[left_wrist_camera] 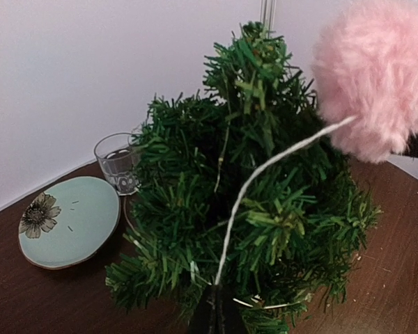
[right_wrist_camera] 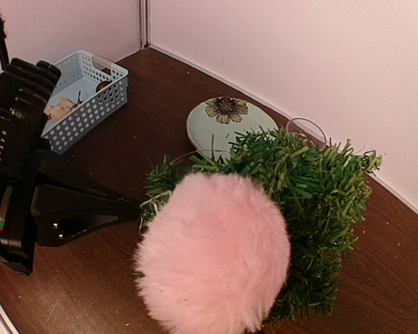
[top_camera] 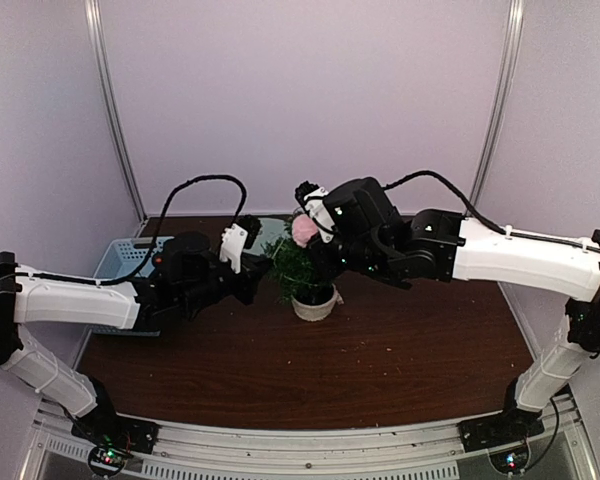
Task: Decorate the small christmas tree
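The small christmas tree (top_camera: pixel 302 268) stands in its round off-white pot (top_camera: pixel 315 305) about mid-table (top_camera: pixel 400 350), between our two tools, and we place everything else from it. Its needles look like thin plastic strips on wire branches: bushy, springy and a little prickly. We judge the tree light and top-heavy, easy to tip if a branch is tugged sideways. The pot looks smooth and hard, so any steadying hold belongs low on its wall, not in the foliage. At the tree's top sits a pink pom-pom (left_wrist_camera: pixel 376 76), round, fluffy and surely almost weightless. A thin white string (left_wrist_camera: pixel 265 170) runs from it down the tree's front. The left tool (left_wrist_camera: pixel 214 316), low at the tree's near side in its own view, is pinched tight on that string's lower end. The right tool (top_camera: pixel 317 243) is at the tree's crown, narrowed right down. The fur hides its fingers, but it appears to hold the pom-pom itself. The limp string will snag readily on the needles, which should help it stay once draped. Behind the tree lie a pale green flowered plate (left_wrist_camera: pixel 76 219) and a clear glass cup (left_wrist_camera: pixel 117 161), the cup just beside the branches. A perforated blue basket (right_wrist_camera: pixel 90 104) sits well apart from the tree.
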`<state>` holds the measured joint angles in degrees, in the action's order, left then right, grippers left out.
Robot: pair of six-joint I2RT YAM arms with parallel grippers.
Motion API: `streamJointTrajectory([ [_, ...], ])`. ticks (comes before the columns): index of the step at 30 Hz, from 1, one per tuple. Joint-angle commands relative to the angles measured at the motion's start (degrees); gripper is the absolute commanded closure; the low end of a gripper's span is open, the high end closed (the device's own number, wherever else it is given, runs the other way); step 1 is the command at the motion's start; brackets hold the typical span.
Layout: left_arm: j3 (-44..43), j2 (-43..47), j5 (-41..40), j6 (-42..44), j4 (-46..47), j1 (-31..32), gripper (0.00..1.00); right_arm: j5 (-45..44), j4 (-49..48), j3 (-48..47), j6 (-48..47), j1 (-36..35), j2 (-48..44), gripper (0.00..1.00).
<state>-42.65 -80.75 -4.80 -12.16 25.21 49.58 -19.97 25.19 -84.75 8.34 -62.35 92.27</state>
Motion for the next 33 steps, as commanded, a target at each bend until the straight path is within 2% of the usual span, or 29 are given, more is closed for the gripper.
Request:
streamJointTrajectory([
  [1,-2.29,0.32,3.54,-0.61,-2.39,0.01,1.00,-1.31,0.19,1.17,0.89,0.29,0.55,1.00],
  [18,-6.70,-1.67,0.34,-0.14,-6.74,1.47,1.00,-4.42,0.98,2.49,1.97,1.33,-0.11,1.00],
  [33,-6.65,-1.63,4.80,1.30,-9.69,2.89,1.00,-0.82,1.77,3.52,2.68,1.14,-0.75,1.00],
])
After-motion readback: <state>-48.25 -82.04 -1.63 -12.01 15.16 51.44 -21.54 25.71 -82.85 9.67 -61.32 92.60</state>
